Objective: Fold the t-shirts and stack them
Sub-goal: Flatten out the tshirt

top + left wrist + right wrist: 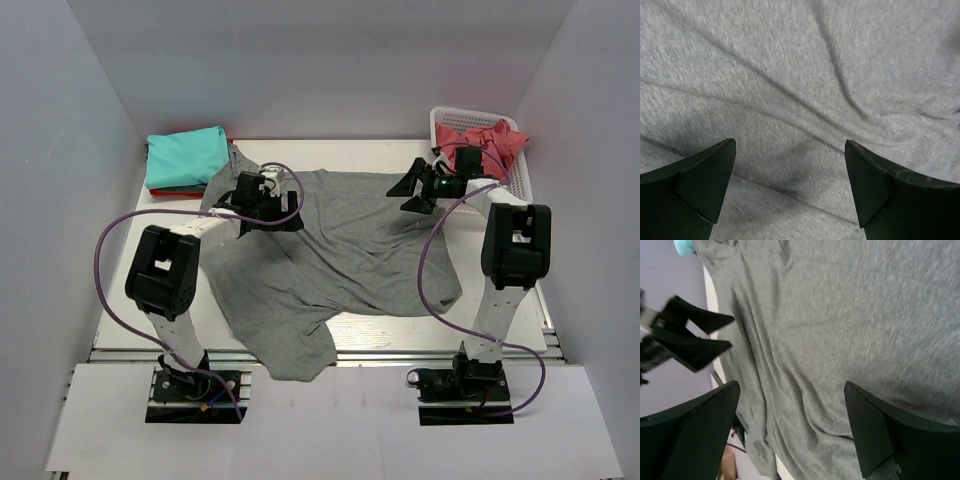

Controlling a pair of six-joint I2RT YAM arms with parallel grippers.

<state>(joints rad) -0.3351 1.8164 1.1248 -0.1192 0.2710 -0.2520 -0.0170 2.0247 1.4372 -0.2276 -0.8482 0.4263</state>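
Left jaws and right jaws both stand apart, empty, over the grey t-shirt (pixel 340 250), spread wrinkled across the counter (pixel 400 328), one end drooping off its near edge, not yet folded. A teal t-shirt (pixel 185 158) sits folded at far left; a coral-pink t-shirt (pixel 492 143) waits in the basket (pixel 524 182).

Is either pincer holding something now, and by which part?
Nothing is held. The left pincer and the right pincer both stand open above the grey t-shirt, with no cloth between their fingers.
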